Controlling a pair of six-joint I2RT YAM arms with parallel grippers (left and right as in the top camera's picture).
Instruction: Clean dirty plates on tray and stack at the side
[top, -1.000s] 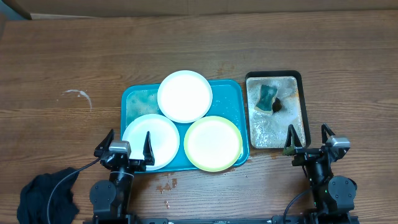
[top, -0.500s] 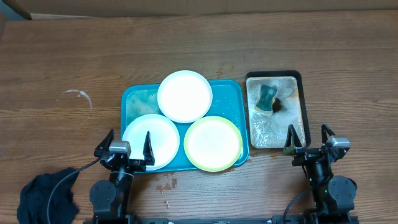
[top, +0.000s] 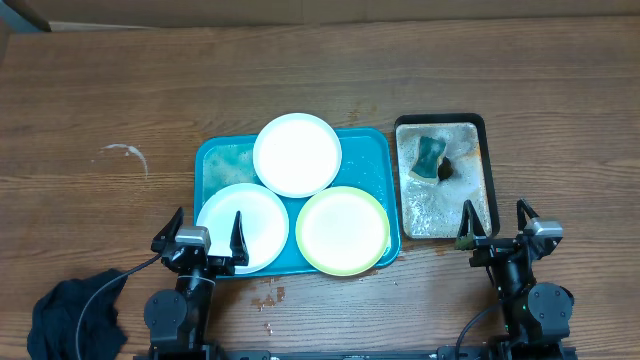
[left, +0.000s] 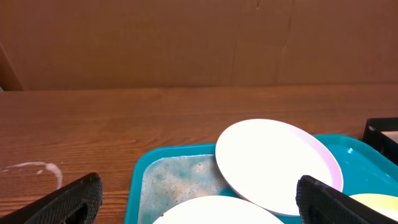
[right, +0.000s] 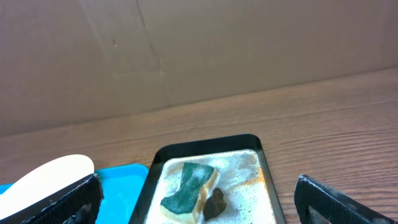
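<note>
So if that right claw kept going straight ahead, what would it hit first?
Most likely the brown panel at the back, beyond the black tray, which lies straight ahead of the open right gripper, with the sponge inside it. The gripper is high up, so it would pass over the rim.

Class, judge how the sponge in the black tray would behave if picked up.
The sponge looks bent and sits in foam, so it probably squashes and feels slippery. Soaked, it would likely drip and weigh more than dry.

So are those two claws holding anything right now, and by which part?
Nothing is held. The left gripper and the right gripper both stand open and empty; the plates lie on the tray.
</note>
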